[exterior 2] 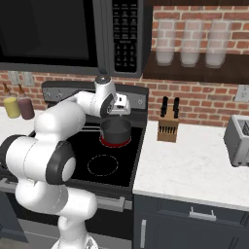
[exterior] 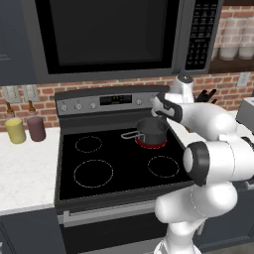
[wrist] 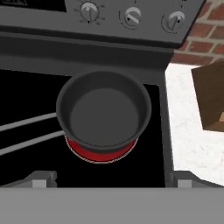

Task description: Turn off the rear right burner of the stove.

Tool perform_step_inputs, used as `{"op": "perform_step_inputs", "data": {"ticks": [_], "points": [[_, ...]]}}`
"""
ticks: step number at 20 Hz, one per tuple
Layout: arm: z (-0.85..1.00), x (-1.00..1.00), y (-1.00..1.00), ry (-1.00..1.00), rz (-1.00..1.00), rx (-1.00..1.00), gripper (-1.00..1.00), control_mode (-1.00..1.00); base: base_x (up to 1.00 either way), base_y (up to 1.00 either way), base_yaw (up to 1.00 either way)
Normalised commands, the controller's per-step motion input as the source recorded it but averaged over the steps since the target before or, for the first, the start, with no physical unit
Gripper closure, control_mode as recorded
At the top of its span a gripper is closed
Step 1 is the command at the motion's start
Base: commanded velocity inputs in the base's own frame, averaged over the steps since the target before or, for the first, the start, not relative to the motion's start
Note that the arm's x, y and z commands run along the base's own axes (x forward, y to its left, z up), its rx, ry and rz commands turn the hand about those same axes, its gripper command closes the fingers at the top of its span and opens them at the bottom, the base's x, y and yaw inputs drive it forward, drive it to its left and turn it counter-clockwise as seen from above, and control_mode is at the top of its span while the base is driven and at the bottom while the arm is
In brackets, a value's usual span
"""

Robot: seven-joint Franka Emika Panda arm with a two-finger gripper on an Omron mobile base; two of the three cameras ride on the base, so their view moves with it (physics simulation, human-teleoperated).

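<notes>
The stove [exterior: 119, 171] is a black glass-top range with a steel control panel [exterior: 89, 104]. Its rear right burner [exterior: 152, 144] glows red under a dark saucepan [exterior: 151, 130] whose wire handle points left. In the hand view the red rim of the burner [wrist: 100, 154] shows below the saucepan [wrist: 104, 109], with three round knobs [wrist: 131, 16] on the panel beyond. My gripper [exterior 2: 122, 105] hovers above the pan, just in front of the panel's right end. It is open, its fingertips [wrist: 41, 179] set wide apart with nothing between them.
A large black microwave [exterior: 109, 34] hangs over the stove. A wooden knife block [exterior 2: 168, 127] and a toaster [exterior 2: 238, 141] stand on the right counter. A yellow jar [exterior: 15, 130] and a maroon jar [exterior: 35, 128] stand on the left counter.
</notes>
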Motion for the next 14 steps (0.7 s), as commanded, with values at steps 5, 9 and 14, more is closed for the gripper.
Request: {"op": "perform_step_inputs", "data": {"ticks": [5,9,14], "points": [[0.00,0.05,0.00,0.02,0.08,-0.06,-1.00,-1.00,0.00,0.00,0.00],[0.00,0.03,0.00,0.01,0.08,0.00,-1.00,-1.00,0.00,0.00,0.00],[0.00,0.02,-0.03,-0.01,0.09,-0.02,-1.00,-1.00,0.00,0.00,0.00]]}}
